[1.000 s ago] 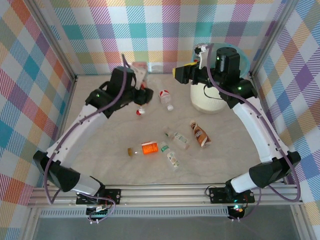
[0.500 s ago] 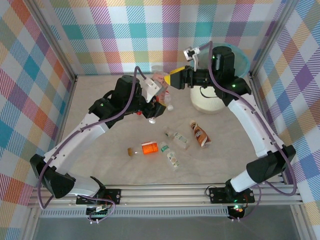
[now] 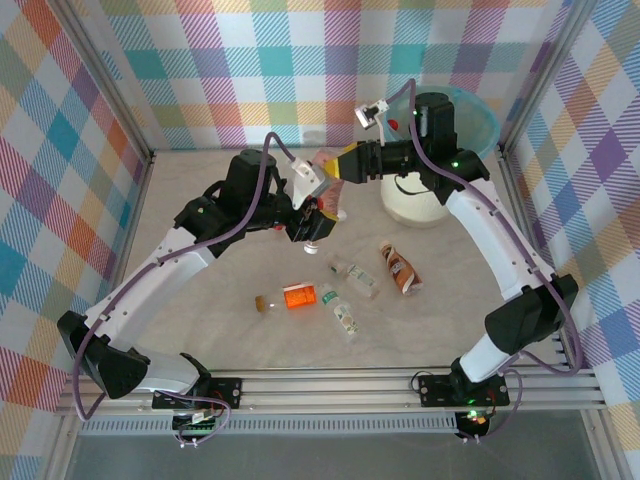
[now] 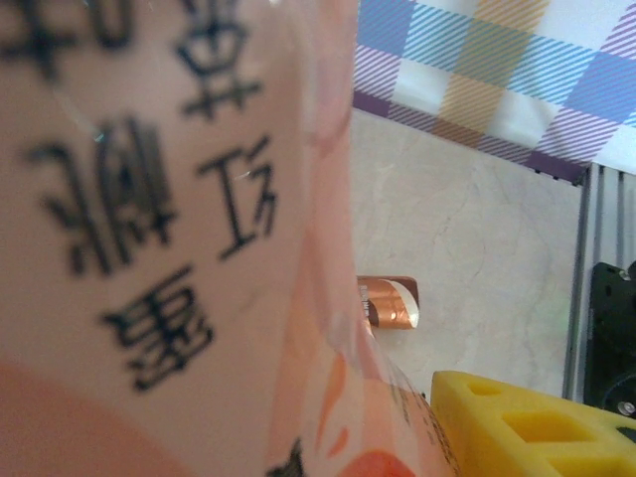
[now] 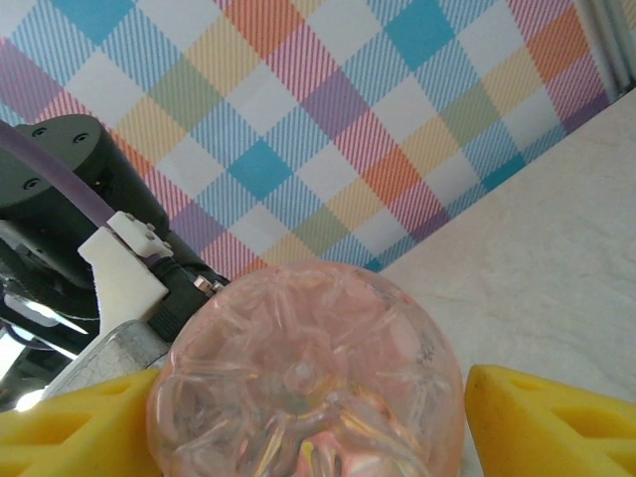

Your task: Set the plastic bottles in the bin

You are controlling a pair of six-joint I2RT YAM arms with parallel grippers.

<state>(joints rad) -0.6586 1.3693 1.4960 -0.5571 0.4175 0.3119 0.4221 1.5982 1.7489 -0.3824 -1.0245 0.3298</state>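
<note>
Pink-labelled bottle (image 5: 298, 378) is up in the air to the left of the bin (image 3: 487, 118), clamped in the left gripper's (image 3: 314, 214) jaws! Right gripper (image 3: 342, 165) reaches across from the bin's side, yellow jaws parted and straddling the bottle's base, a sliver of gap on one side. Down on the tabletop (image 3: 200, 300), nearer than the bin, lie an orange-labelled bottle (image 3: 298, 296) and a brown-labelled bottle (image 3: 400, 268).

A pink-labelled bottle (image 4: 169, 229) with black characters sits tight in the left claw (image 4: 298, 447), beside a yellow finger (image 4: 517, 427). Farther ahead of the claw, a brown bottle (image 4: 390, 301) lies on the pale table (image 4: 467, 238).
</note>
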